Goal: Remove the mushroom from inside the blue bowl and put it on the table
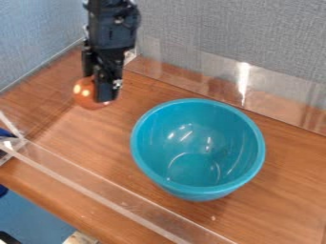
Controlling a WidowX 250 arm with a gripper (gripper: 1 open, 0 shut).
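The black robot arm [112, 21] reaches down from the top edge of the view, left of centre, its lower end pointing roughly straight down over the far left part of the table [140, 105]. The gripper [99, 90] is clamped on the mushroom [86, 93], whose rounded orange-brown cap shows at the left of the dark fingers, outside the blue bowl [197, 150]; whether its underside touches the wood cannot be told. Behind the arm stand grey textured panels [235, 38], and a clear acrylic wall [245, 81] runs along the far edge of the tabletop, close behind the gripper. Another clear strip crosses the near left side on a slant. Bare wood lies between the mushroom and the bowl, and more in front of the gripper towards that near strip; the bowl, upright, takes up the right-centre, with bare wood to its right
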